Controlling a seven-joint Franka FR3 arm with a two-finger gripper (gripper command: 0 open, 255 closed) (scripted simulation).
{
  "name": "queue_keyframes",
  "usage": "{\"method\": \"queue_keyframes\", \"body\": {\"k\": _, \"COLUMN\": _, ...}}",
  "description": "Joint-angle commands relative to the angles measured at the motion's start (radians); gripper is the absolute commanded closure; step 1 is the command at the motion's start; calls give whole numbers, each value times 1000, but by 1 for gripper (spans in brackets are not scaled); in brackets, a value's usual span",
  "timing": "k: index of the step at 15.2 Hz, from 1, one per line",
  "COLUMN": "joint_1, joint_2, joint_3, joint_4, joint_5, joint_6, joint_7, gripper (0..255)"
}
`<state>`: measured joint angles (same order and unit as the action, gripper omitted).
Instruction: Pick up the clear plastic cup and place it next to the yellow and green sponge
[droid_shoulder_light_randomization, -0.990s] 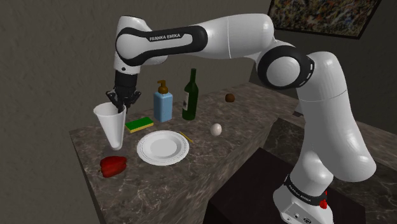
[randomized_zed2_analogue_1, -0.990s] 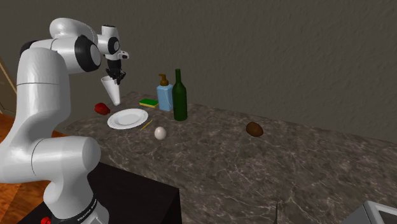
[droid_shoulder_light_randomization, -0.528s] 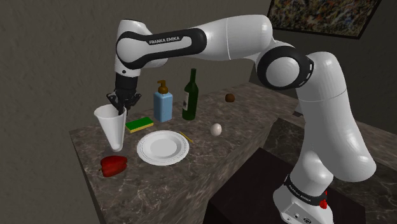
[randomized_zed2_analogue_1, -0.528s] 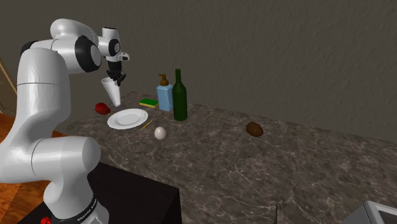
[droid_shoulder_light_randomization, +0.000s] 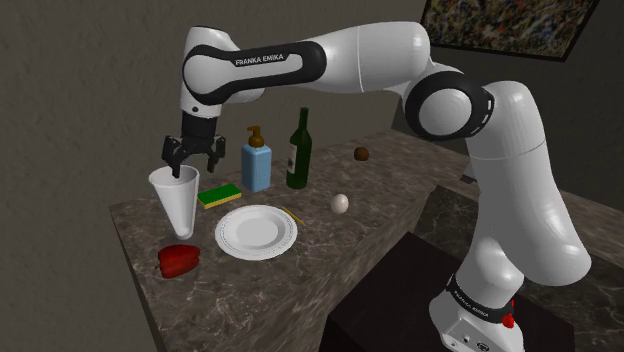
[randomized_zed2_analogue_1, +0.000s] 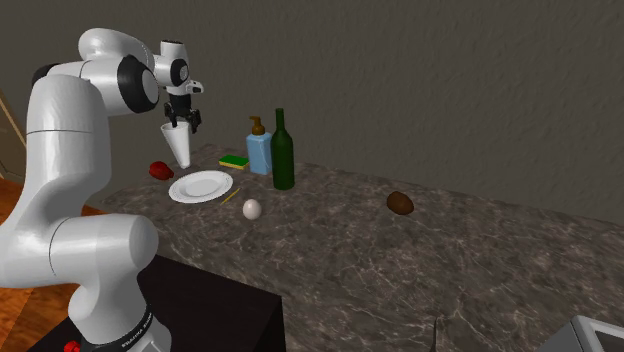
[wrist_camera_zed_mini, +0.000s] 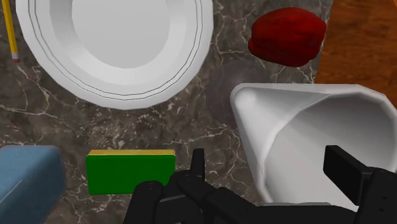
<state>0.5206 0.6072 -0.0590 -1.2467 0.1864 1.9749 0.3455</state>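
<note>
Where it pinched the rim before, tool (droid_shoulder_light_randomization: 190, 160) now spread | white cup (droid_shoulder_light_randomization: 176, 200) upright near sponge (droid_shoulder_light_randomization: 219, 195)

The gripper (droid_shoulder_light_randomization: 190, 160) hangs over a white cup (droid_shoulder_light_randomization: 177, 200), fingers (droid_shoulder_light_randomization: 168, 153) spread; the cup stands upright on the tabletop (droid_shoulder_light_randomization: 300, 275) beside a green-and-yellow sponge (droid_shoulder_light_randomization: 219, 195).

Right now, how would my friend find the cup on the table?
Find the dark marbled counter and its end below the black gripper. The cup stands there beside the green-and-yellow sponge. It is the only tall white cone, wide on top, narrow at the bottom.
</note>
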Motion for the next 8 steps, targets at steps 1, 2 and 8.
{"method": "queue_keyframes", "body": {"k": 1, "joint_1": -3, "joint_2": -17, "joint_3": -2, "joint_4": 21, "joint_5": -2, "joint_6": -38, "joint_7": 3, "gripper": 0}}
{"method": "queue_keyframes", "body": {"k": 2, "joint_1": -6, "joint_2": -25, "joint_3": -3, "joint_4": 40, "joint_5": -3, "joint_6": -66, "joint_7": 4, "gripper": 0}}
{"method": "queue_keyframes", "body": {"k": 8, "joint_1": -8, "joint_2": -31, "joint_3": -3, "joint_4": 57, "joint_5": -4, "joint_6": -89, "joint_7": 5, "gripper": 0}}
